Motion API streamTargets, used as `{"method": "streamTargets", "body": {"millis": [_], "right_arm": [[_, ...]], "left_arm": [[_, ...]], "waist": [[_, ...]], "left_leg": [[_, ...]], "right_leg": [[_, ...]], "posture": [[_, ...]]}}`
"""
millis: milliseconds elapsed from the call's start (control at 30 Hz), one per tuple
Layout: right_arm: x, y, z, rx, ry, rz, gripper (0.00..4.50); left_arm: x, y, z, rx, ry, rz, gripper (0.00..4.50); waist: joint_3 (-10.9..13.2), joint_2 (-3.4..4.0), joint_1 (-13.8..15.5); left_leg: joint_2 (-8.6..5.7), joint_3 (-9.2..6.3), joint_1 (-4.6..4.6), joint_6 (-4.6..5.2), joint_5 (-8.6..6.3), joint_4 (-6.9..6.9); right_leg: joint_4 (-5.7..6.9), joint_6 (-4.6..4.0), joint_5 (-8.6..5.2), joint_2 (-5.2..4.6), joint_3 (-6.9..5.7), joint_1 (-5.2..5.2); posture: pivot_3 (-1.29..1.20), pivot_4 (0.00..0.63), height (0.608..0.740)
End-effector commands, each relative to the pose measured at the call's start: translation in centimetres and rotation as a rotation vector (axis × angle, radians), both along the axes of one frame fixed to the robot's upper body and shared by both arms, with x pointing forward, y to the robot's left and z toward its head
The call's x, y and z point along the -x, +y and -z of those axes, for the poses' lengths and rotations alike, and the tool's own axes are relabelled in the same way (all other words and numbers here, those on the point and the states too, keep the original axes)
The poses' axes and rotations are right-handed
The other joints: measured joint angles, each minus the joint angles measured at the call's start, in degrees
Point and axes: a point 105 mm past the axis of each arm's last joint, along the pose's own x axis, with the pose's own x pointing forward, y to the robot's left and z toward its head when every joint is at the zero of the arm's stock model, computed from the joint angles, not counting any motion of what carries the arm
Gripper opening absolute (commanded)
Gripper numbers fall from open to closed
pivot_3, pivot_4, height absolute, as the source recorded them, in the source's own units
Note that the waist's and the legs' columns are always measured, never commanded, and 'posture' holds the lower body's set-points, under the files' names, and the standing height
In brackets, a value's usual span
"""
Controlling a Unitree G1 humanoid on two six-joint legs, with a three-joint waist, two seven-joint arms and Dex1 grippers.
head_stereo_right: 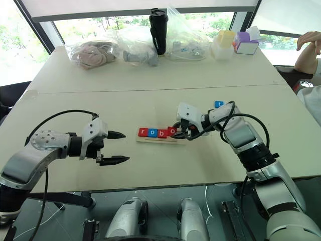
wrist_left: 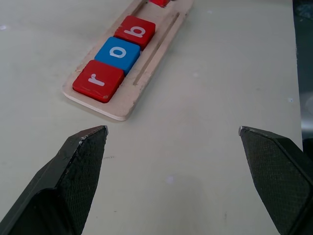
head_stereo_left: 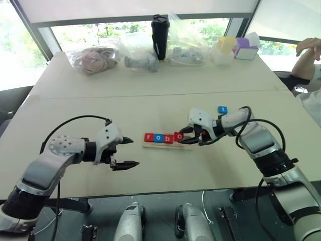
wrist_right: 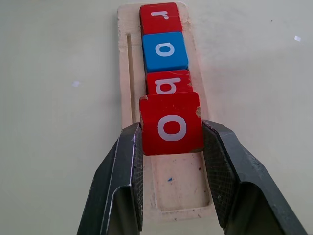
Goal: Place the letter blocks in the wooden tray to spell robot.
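**Fourth block poised over tray**

Pictured: pale surface [head_stereo_left: 165, 165] with tray [wrist_right: 126, 73] lying at its middle, between two robot arms. Seated in tray's groove, side by side from its left end: red r [wrist_right: 159, 17], blue o [wrist_right: 165, 51], red b [wrist_right: 168, 83]. Right jaws [wrist_right: 172, 142] clamped on a second o [wrist_right: 171, 125], red, gripped by its two side edges and held just above the tray, its far edge overlapping the b; touching or not, cannot tell. Bare groove beneath and nearer the wrist. Blue t [head_stereo_left: 222, 109] lying flat on the surface beyond the right arm, apart from the tray.

Left jaws [head_stereo_left: 128, 152] spread wide, holding nothing, hovering over the surface near the tray's r end and pointed toward it.

Along the far edge of the surface: black tumbler [head_stereo_left: 160, 36] standing upright among clear plastic bags [head_stereo_left: 95, 57], plus yellow [head_stereo_left: 225, 45] and purple [head_stereo_left: 246, 48] boxes. A person's arm [head_stereo_left: 307, 57] at the far right corner
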Motion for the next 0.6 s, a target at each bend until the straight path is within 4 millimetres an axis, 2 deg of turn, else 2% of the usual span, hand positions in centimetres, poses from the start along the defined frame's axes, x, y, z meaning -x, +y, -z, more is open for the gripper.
{"method": "streamTargets", "body": {"millis": [33,567,600], "right_arm": [[-0.51,0.35,-0.72,0.002,-0.037,-0.011,1.14],[-1.24,0.57,-0.33,0.015,-0.041,-0.02,1.14],[-1.24,0.52,-0.29,0.016,-0.04,-0.021,2.16]], "left_arm": [[0.17,-0.39,-0.95,0.019,-0.037,0.011,4.5],[0.1,-0.44,-0.78,0.013,-0.039,0.008,4.5],[0.1,-0.43,-0.78,0.013,-0.039,0.007,4.5]], "waist": [[0.0,0.0,0.0],[0.0,0.0,0.0],[0.0,0.0,0.0]], "left_leg": [[0.0,0.0,0.0,0.0,0.0,0.0],[0.0,0.0,0.0,0.0,0.0,0.0],[0.0,0.0,-0.01,0.0,0.0,0.0]], "right_leg": [[0.0,0.0,0.0,0.0,0.0,0.0],[0.0,0.01,0.01,0.01,0.0,-0.01],[0.0,0.01,0.01,0.01,0.0,-0.01]], "posture": [[0.0,0.15,0.74],[0.0,0.15,0.74],[0.0,0.15,0.74]]}}
